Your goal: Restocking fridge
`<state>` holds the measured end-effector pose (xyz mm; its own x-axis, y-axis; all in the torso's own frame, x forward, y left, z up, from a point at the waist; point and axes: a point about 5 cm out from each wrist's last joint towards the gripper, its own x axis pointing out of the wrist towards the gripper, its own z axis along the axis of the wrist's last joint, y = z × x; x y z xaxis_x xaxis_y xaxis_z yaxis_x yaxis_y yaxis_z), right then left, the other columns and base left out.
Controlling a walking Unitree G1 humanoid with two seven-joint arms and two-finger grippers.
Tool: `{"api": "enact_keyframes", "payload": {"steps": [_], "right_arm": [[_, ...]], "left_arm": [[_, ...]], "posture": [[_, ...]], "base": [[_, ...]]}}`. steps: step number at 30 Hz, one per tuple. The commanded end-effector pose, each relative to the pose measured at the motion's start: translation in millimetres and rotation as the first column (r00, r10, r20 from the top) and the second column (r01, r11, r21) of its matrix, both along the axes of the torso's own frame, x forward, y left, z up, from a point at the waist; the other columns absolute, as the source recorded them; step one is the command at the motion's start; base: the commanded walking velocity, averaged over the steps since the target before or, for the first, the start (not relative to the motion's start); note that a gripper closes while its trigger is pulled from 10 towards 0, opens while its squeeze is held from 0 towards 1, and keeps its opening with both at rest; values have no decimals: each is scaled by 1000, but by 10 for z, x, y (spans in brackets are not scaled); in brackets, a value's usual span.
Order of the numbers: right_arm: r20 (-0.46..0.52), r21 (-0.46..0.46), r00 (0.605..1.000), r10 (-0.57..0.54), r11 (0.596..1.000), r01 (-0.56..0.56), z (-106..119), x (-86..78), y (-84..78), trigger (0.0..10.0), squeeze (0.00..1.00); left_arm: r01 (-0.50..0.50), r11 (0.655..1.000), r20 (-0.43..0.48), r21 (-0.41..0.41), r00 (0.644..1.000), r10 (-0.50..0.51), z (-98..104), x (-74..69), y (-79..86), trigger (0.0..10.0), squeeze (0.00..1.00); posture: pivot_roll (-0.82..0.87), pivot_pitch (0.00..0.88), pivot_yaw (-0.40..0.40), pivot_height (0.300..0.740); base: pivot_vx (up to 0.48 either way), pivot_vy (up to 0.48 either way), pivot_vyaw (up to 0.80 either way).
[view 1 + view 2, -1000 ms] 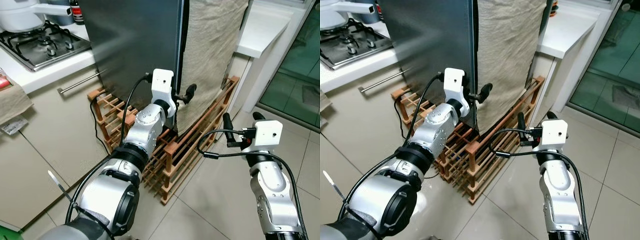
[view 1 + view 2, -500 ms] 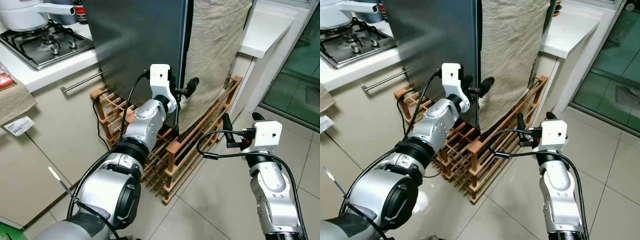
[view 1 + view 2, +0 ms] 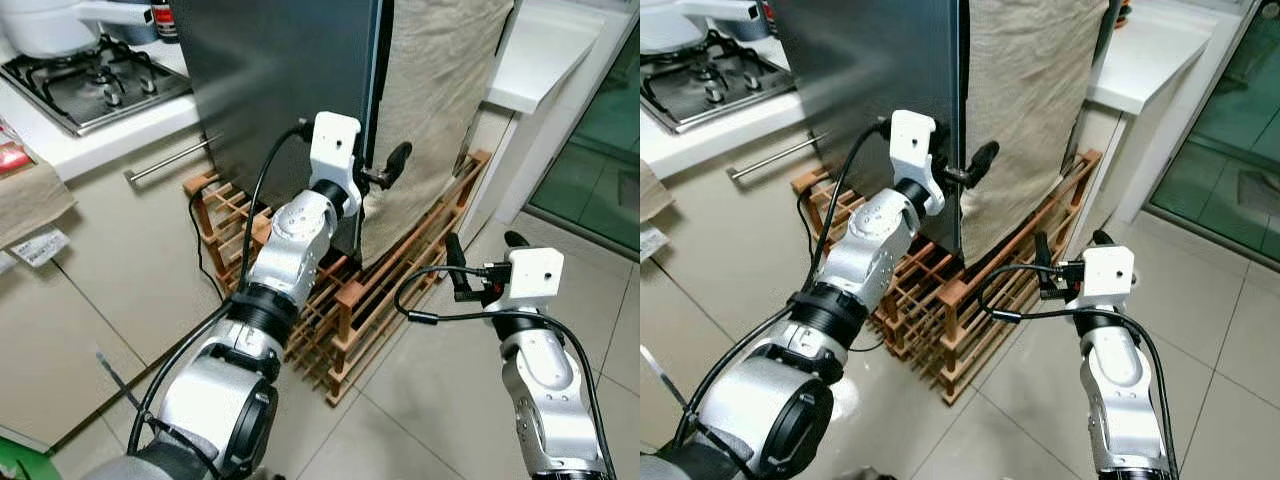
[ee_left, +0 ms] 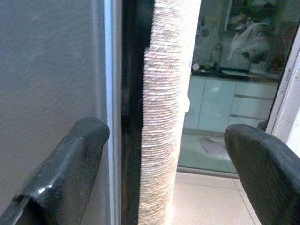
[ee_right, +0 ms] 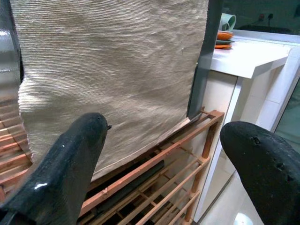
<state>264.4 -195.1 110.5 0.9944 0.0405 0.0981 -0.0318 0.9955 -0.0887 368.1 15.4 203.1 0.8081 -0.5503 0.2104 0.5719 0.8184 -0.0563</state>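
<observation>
Tall dark grey metal fridge standing on a low wooden slatted rack, wedged between a white bench with a steel gas hob and a white side bench. Beige woven cloth draped down the fridge's side, hanging to just above the rack. Left gripper raised at the fridge's front corner, fingers spread wide, straddling the dark seam between grey front door and cloth edge, gripping nothing. Right gripper lower, out over the pale tiled floor just beside the rack, pointed toward the cloth, fingers likewise held wide apart and empty. Fridge door closed.
</observation>
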Motion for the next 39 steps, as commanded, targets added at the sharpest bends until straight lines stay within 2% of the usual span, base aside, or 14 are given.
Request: {"api": "enact_keyframes", "payload": {"steps": [1, 8, 13, 17, 31, 35, 39], "right_arm": [[-22, -6, 1000, 1, 1000, -2, -39, -5, -10, 10000, 0], [-17, -9, 1000, 5, 1000, -5, -26, 25, -10, 10000, 0], [-14, -10, 1000, 6, 1000, -6, -23, 33, -3, 10000, 0], [-13, -11, 1000, 6, 1000, -6, -20, 35, -5, 10000, 0], [-3, -11, 1000, 1, 1000, -1, 3, 33, -9, 10000, 0], [0, -10, 1000, 0, 1000, 0, 9, 36, -6, 10000, 0], [2, -9, 1000, -5, 1000, 5, 9, 40, -8, 10000, 0]], "left_arm": [[46, 998, -30, -42, 998, -47, -48, -98, -173, 10000, 0], [82, 993, -80, -83, 993, -89, -51, -123, -242, 10000, 0], [66, 994, -169, -86, 982, -80, -127, -49, -301, 10000, 0], [63, 994, -201, -92, 976, -81, -146, -27, -332, 10000, 0], [142, 972, -231, -186, 955, -184, -50, -22, -518, 10000, 0], [168, 952, -243, -256, 942, -232, 8, -27, -571, 10000, 0], [264, 920, -169, -291, 932, -321, 138, -79, -647, 10000, 0]], "posture": [[-163, 0, 40, 740], [-161, 0, 40, 740], [-164, 0, 41, 740], [-172, 0, 44, 740], [-184, 0, 49, 740], [-187, 0, 51, 740], [-189, 0, 54, 740]], "base": [[0, 0, 0], [0, 0, 0], [0, 0, 0], [0, 0, 0], [0, 0, 0], [0, 0, 0], [0, 0, 0]]}}
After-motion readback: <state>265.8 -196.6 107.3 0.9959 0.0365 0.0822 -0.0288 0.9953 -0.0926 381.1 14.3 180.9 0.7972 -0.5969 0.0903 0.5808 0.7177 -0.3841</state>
